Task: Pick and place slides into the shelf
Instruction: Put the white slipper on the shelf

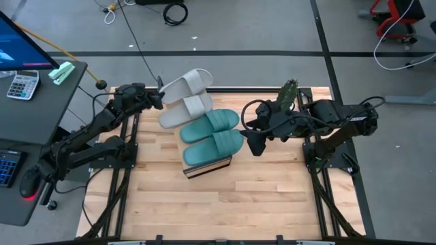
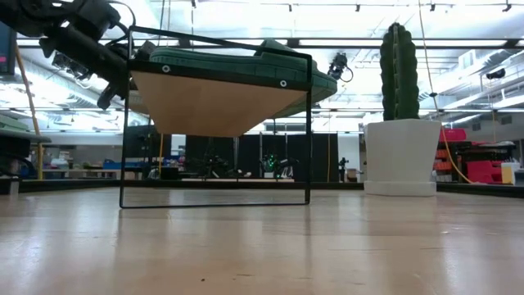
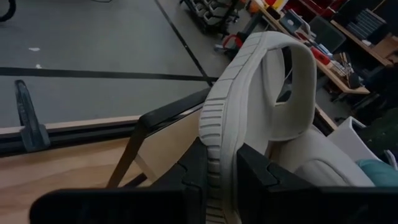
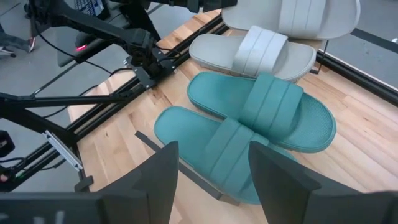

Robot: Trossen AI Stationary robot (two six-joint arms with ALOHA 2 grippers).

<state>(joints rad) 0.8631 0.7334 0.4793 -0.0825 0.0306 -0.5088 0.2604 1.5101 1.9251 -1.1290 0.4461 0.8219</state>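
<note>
The slatted worktop [image 1: 204,204] carries the shelf [image 1: 208,165] near the middle of its far half. Two teal slides [image 1: 211,136] lie side by side on the shelf, with one pale grey slide [image 1: 184,111] beyond them toward the far edge. The left hand [image 1: 159,99] clamps the second grey slide [image 3: 249,106] by its sole edge at the shelf's far end. The right hand [image 1: 253,141] hovers with fingers spread wide, holding nothing, beside the teal slides.

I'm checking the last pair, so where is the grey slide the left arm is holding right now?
In the high view, the grey slide sits at the shelf's far end, beside the other grey slide, with the left tool shut on its edge.
</note>
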